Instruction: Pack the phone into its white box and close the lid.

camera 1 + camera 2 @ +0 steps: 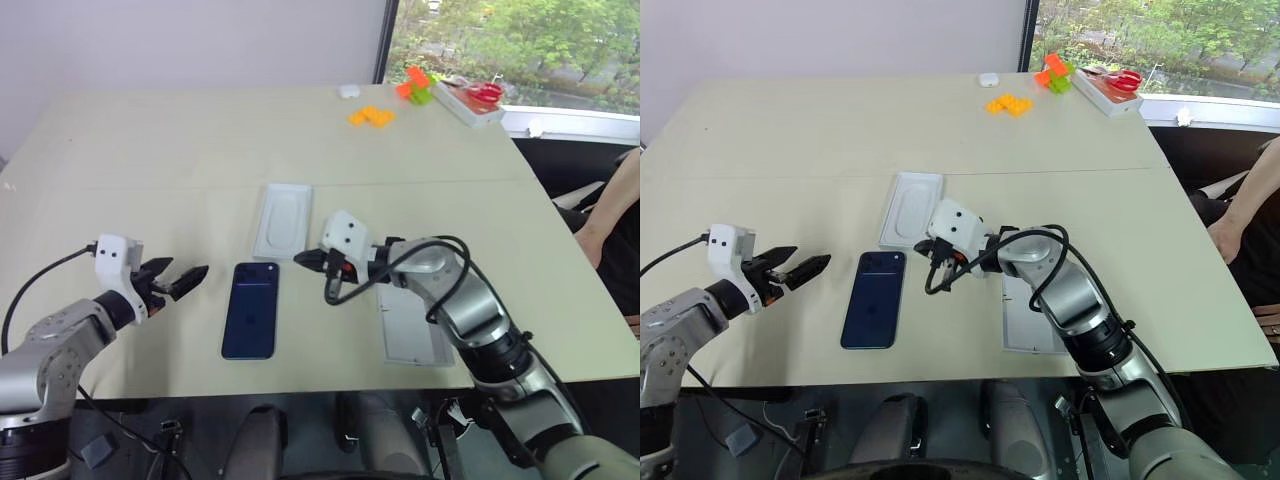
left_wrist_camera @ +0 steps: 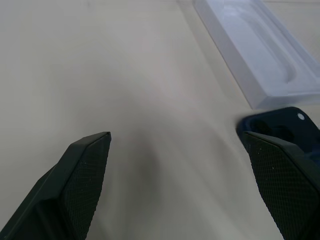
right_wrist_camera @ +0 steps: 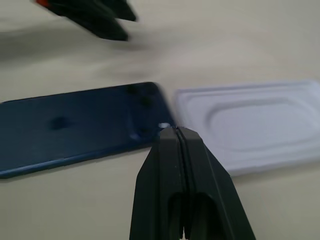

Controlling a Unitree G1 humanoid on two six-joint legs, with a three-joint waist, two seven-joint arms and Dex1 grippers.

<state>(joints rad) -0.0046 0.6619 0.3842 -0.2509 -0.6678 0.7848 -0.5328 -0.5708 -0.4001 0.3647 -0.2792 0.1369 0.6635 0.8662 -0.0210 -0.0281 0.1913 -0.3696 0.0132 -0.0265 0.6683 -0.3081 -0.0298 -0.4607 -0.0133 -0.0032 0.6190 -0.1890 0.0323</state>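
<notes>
The dark navy phone (image 1: 250,310) lies flat near the table's front edge, camera end away from me. Just beyond it sits a flat white insert (image 1: 282,220) with an oval hollow. My left gripper (image 1: 185,272) hovers open left of the phone, pointing toward it, and the phone's camera corner (image 2: 295,125) shows beside one finger. My right gripper (image 1: 303,260) is shut and empty, pointing left just off the phone's far right corner (image 3: 145,107). A shallow pale white shell (image 1: 412,335) lies right of the phone, partly under my right arm. I cannot tell whether it is the box or the lid.
At the table's far right are orange blocks (image 1: 371,117), green and orange blocks (image 1: 415,87), a white tray (image 1: 462,105) holding red scissors and a small white object (image 1: 348,91). A person's arm (image 1: 610,215) shows at the right edge.
</notes>
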